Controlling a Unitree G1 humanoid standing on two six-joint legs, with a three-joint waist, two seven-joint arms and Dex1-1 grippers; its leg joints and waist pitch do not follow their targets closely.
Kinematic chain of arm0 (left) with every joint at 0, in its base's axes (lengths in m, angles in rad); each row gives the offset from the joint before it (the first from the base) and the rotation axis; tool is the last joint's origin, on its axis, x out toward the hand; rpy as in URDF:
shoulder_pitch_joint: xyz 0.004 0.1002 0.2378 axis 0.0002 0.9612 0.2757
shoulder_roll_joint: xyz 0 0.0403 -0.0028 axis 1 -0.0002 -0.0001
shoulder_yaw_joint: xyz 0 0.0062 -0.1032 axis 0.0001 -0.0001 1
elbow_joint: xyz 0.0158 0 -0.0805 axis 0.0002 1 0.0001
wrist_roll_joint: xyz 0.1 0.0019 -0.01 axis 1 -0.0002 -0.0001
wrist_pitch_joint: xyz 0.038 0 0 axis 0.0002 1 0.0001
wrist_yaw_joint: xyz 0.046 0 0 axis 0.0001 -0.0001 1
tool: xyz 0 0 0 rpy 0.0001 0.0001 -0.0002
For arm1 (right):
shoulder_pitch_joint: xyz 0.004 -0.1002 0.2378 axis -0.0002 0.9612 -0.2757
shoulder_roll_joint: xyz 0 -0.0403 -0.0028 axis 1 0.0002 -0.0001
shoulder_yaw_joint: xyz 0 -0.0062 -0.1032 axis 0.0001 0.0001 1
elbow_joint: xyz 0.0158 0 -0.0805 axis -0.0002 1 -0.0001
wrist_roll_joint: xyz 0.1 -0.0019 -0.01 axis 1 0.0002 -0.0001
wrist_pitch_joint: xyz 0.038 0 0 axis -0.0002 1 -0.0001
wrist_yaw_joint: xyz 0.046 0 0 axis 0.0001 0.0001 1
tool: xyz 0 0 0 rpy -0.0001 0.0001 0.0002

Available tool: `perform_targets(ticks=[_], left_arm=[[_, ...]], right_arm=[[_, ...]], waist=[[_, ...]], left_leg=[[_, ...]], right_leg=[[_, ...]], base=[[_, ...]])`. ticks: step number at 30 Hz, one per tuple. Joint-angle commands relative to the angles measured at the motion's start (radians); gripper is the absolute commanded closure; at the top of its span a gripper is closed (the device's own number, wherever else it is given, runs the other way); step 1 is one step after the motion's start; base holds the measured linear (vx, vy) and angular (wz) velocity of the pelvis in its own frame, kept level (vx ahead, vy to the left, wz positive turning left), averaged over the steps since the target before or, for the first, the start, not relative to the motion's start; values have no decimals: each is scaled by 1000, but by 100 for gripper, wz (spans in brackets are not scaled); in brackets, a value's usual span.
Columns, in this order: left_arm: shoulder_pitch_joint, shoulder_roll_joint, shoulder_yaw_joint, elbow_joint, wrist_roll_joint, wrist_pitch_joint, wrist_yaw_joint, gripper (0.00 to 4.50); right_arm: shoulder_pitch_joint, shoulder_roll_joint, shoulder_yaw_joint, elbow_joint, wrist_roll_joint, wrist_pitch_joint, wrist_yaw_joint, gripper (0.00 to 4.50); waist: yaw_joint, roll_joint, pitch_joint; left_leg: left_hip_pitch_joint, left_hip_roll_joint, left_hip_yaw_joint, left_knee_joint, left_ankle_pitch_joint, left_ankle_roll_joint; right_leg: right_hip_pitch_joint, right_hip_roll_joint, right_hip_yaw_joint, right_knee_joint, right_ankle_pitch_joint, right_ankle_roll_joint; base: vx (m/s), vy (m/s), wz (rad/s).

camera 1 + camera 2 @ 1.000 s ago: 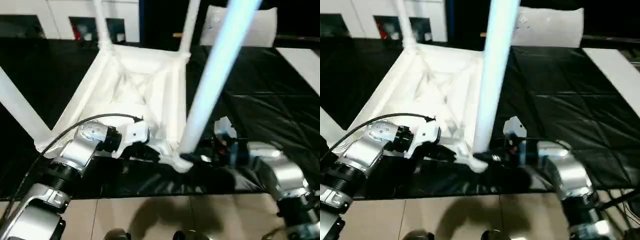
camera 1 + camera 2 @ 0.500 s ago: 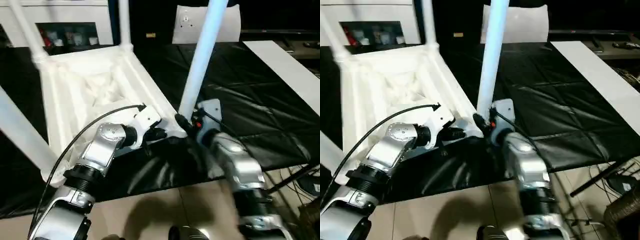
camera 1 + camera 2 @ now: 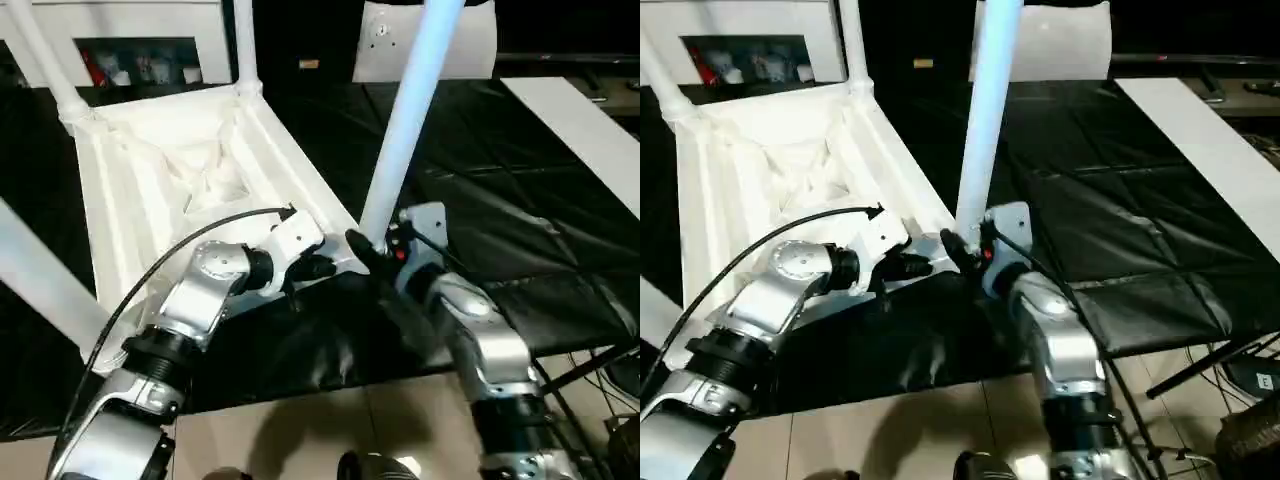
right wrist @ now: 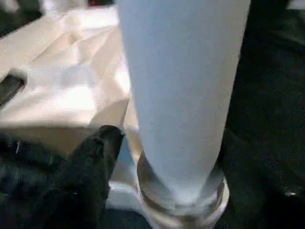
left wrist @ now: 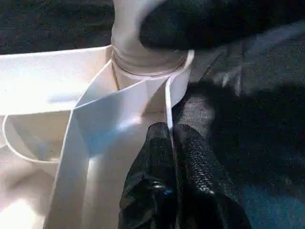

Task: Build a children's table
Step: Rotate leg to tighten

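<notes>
On a black mat [image 3: 520, 200], the upturned children's table [image 3: 180, 170] lies with its ribbed underside facing up, legs rising from its corner sockets. At the near corner, a fourth leg [image 3: 405, 120] stands in its socket [image 5: 143, 64] between the robot's two arms. Left gripper [image 5: 174, 143], fingers pinched together on the thin rim wall [image 5: 167, 102] beside that socket, steadies the top. Right gripper [image 3: 368, 250] sits at the leg's base; whether its jaws are wide or clasping the leg cannot be told. If the leg is only part-seated, letting go could let it lean and lift out, and a slipping left pinch would let the top slide across the mat
</notes>
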State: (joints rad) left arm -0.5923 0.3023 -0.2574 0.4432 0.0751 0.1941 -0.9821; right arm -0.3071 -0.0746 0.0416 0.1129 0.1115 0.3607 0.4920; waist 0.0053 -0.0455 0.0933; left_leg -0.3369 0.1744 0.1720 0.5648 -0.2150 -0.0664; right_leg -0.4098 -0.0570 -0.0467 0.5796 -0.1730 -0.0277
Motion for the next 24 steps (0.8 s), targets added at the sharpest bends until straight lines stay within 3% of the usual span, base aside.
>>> perform_targets(ticks=[1,3,4,6,8,12,17,19,21,23,24], left_arm=[[13,34,-49,8,18,-57,-71,450],[12,49,-54,16,23,-77,-84,450],[9,73,-55,28,14,-108,-124,450],[8,84,-52,31,1,-123,-153,450],[1,117,-48,43,-24,-172,-226,450],[-1,148,-41,60,-37,-203,-262,450],[-1,170,-33,72,-13,-143,-211,450],[0,163,-24,69,-19,-123,-199,450],[-3,162,-28,69,-19,-125,-200,450],[-4,163,-33,71,-15,-132,-201,396],[-7,163,-36,76,-7,-130,-187,396]], right_arm=[[29,-40,38,-30,9,-2,75,72],[39,-61,33,-55,31,12,109,72],[62,-104,23,-101,69,37,169,49],[76,-128,20,-125,83,44,201,35],[120,-201,24,-177,107,47,279,14],[159,-262,44,-207,102,15,337,5],[193,-310,76,-258,126,79,386,5],[196,-313,85,-256,123,63,395,5],[196,-318,94,-256,125,52,400,1],[195,-319,95,-255,124,46,402,0],[193,-318,97,-255,125,46,402,0]], waist=[[4,8,-62],[4,9,-65],[6,3,-66],[9,7,-60],[12,8,-58],[19,7,-57],[27,4,-59],[26,3,-58],[26,1,-54],[26,0,-52],[26,0,-53]], left_leg=[[-10,49,-10,-54,-5,101],[-13,50,-9,-49,34,126],[-12,51,-8,-47,29,144],[-11,54,-8,-49,8,153],[-9,56,-8,-51,-26,139],[-8,57,-8,-53,-62,106],[-10,56,-9,-51,-50,96],[-12,55,-9,-51,-61,91],[-13,54,-9,-51,-102,76],[-13,53,-10,-52,-128,63],[-14,53,-12,-52,-129,59]], right_leg=[[62,-81,55,-37,6,-255],[62,-82,55,-29,76,-278],[64,-81,55,-30,78,-282],[60,-82,53,-33,35,-282],[58,-83,52,-40,-30,-277],[55,-84,53,-43,-88,-259],[59,-84,54,-40,-85,-251],[58,-85,53,-43,-110,-249],[54,-86,55,-52,-191,-232],[52,-85,54,-58,-258,-208],[52,-86,55,-59,-281,-195]], base=[[0,0,0],[0,0,0],[0,0,0],[0,0,0],[0,0,0],[0,0,0],[0,0,0],[0,0,0],[0,0,0],[0,0,0],[0,0,0]])
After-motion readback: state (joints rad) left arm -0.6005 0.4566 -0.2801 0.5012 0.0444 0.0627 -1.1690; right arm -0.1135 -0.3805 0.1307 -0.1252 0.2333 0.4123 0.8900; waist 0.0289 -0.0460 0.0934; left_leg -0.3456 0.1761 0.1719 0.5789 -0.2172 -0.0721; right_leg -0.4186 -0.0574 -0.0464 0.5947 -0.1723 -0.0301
